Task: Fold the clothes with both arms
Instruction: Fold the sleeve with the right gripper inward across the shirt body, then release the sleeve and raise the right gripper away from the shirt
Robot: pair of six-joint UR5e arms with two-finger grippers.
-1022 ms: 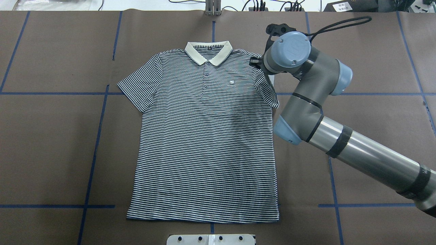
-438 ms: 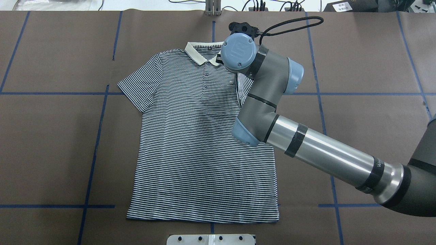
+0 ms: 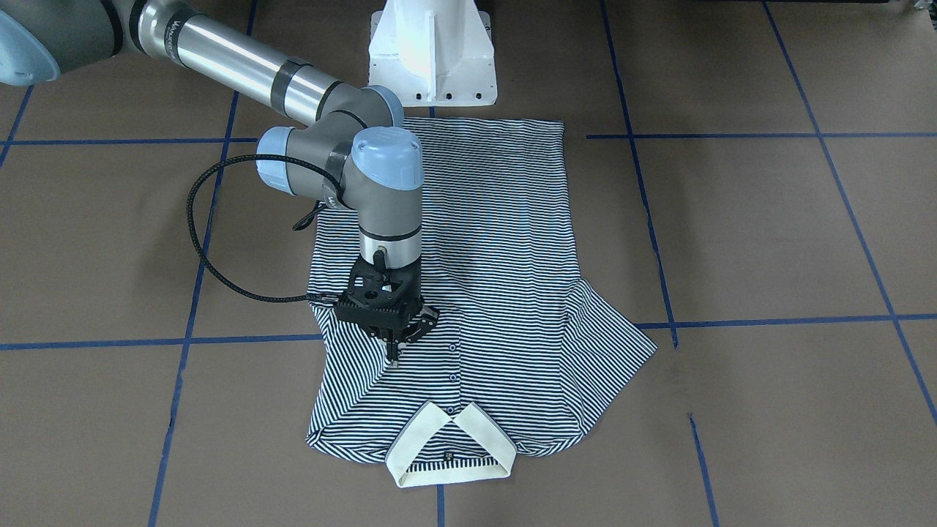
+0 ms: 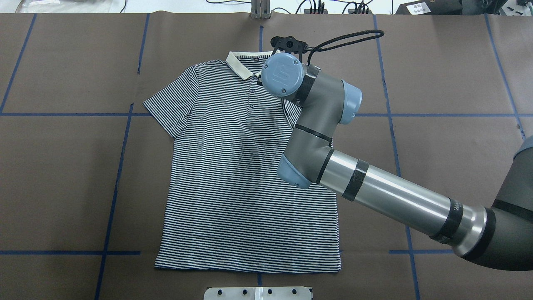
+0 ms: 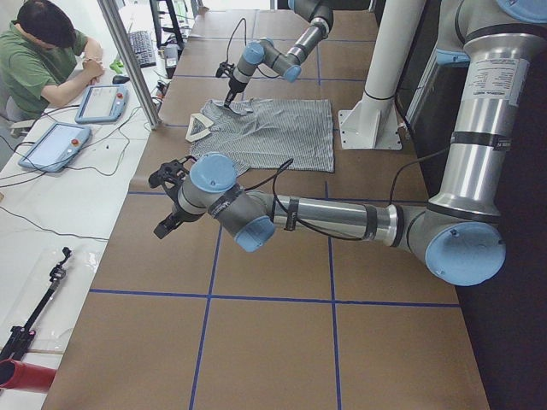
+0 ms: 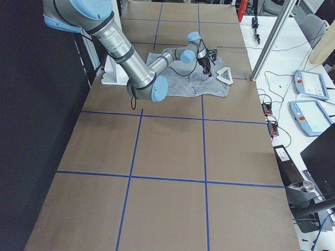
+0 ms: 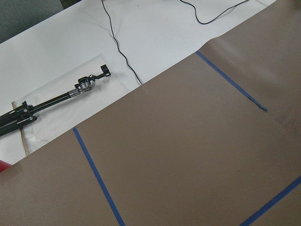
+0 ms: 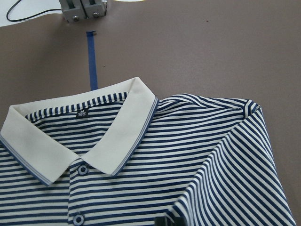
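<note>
The striped polo shirt [image 4: 233, 175] lies flat, front up, its cream collar [image 3: 450, 454] at the table's far side. My right gripper [image 3: 393, 350] points down over the chest beside the placket, shut on the sleeve [image 3: 351, 380], which is folded inward over the shirt front. In the overhead view the right wrist [image 4: 283, 75] hides the fingers. The right wrist view shows the collar [image 8: 117, 141] and the folded sleeve [image 8: 235, 179]. My left gripper [image 5: 164, 224] hangs over bare table, away from the shirt [image 5: 273, 128]. I cannot tell whether it is open or shut.
The white pedestal base [image 3: 432, 51] stands at the robot's side of the shirt hem. A metal clamp [image 4: 260, 10] sits at the far table edge. A person [image 5: 43, 51] sits beyond it beside two tablets [image 5: 51, 145]. A black rod tool [image 7: 56, 99] lies on the white surface.
My right arm has swung leftward from the shirt's outer shoulder, carrying the sleeve in over the chest to just short of the placket. The rest of the shirt has not shifted.
</note>
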